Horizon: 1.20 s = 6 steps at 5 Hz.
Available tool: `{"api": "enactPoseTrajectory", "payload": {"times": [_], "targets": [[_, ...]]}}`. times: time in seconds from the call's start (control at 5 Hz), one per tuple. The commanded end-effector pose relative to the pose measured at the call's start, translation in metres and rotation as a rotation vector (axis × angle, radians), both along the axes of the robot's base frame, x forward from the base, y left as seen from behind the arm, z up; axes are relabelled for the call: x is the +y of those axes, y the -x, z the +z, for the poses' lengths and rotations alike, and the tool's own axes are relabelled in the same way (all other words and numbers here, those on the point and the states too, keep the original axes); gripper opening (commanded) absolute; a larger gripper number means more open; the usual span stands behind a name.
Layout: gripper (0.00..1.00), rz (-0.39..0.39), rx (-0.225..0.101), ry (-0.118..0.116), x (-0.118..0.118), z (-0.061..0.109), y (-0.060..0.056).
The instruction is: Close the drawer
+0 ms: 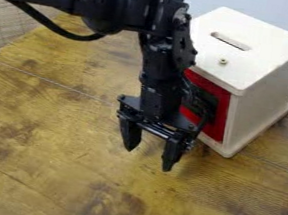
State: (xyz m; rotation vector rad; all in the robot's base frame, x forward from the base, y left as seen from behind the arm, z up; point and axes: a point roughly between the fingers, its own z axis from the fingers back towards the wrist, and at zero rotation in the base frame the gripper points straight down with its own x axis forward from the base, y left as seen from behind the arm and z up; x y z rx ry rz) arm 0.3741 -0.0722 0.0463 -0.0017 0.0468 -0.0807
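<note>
- Red drawer front [214, 125], set in white wooden box [254, 64]: nearly flush, apparently only a sliver left to push home.
- Black fingers [169, 151]: spread apart, grasping nothing, just before the drawer, low over brown wooden worktop [45, 156].
</note>
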Motion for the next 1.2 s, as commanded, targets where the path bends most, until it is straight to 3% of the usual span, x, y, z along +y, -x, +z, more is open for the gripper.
{"api": "enactPoseTrajectory", "payload": {"times": [0.0, 0.2, 0.6, 1.0], "targets": [[1.0, -0.043, -0.087, 0.01, -0.001, 0.017, -0.006], [1.0, -0.008, -0.09, 0.007, -0.016, 0.021, -0.003], [1.0, 0.071, -0.098, 0.006, -0.022, 0.03, -0.004], [1.0, 0.025, -0.096, 0.008, -0.037, 0.039, -0.004]]}}
